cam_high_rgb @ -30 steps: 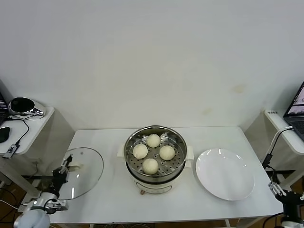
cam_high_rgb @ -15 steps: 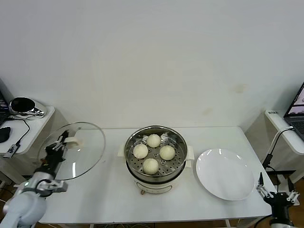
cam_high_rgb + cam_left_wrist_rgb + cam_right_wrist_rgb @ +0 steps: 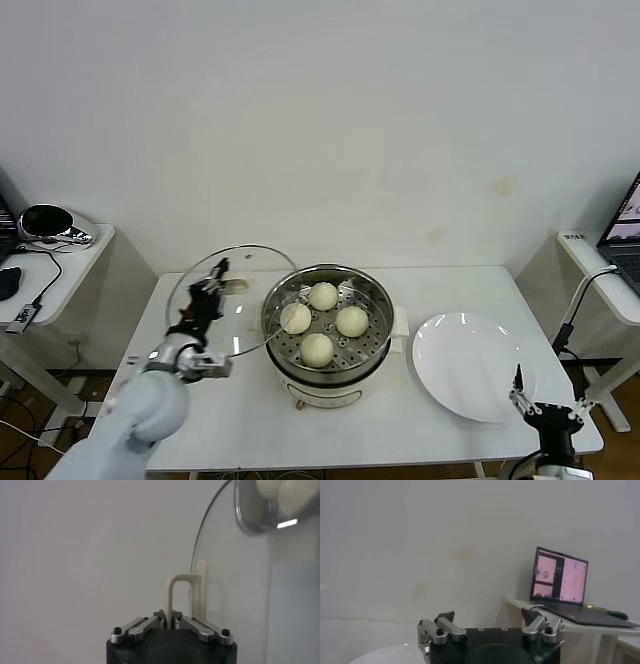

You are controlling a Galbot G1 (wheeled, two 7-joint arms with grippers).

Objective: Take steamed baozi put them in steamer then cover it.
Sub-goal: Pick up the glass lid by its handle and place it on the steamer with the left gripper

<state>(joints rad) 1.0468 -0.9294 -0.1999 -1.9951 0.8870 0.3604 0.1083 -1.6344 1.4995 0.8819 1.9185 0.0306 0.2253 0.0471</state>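
While left tool point(image 3: 212, 285) clamps lid point(image 3: 205, 300) handle, steamer point(image 3: 327, 325) just beside, uncovered

Head cam looks down and forward over the whole table point(image 3: 240, 420), wall behind. Left wrist cam sits right behind its gripper point(image 3: 170, 621), super close to the glass lid point(image 3: 240, 580), which the head cam also catches; right wrist cam faces the wall and a laptop point(image 3: 560, 577) off the table's right edge.
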